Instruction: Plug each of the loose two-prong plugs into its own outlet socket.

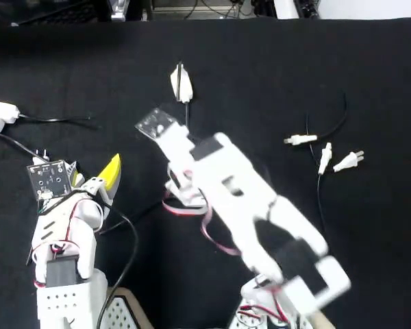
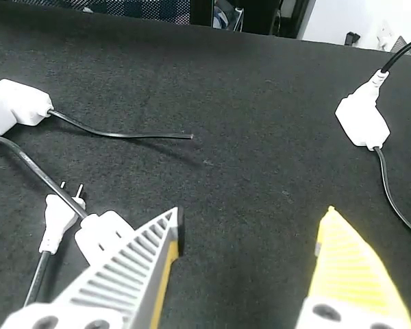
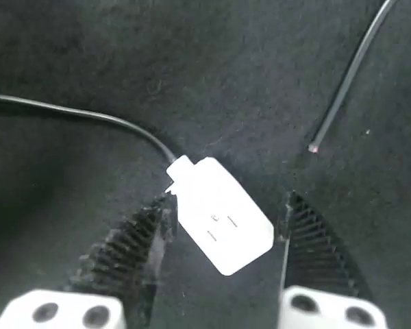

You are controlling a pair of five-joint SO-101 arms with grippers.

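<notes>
1. The right hand [image 3: 226, 202] is released. Its fingers [image 3: 133, 247] straddle a white socket [image 3: 222, 226] that lies slots up on the counter [image 1: 260, 68], and neither finger visibly presses on it.
2. The left hand [image 2: 253, 212] is released and holds nothing. It hangs over the counter near a plug [image 2: 58, 212], with a second socket [image 2: 14, 106] farther off.
3. Three loose plugs [image 1: 325, 157] lie together well off to the right arm's side, none of them inserted.
4. The step in hand looks like securing the socket, and the task appears already under way.
5. The next move likely calls for closing on the socket's sides while keeping the slots uncovered. A plug's prongs can then be lined up with them.
</notes>
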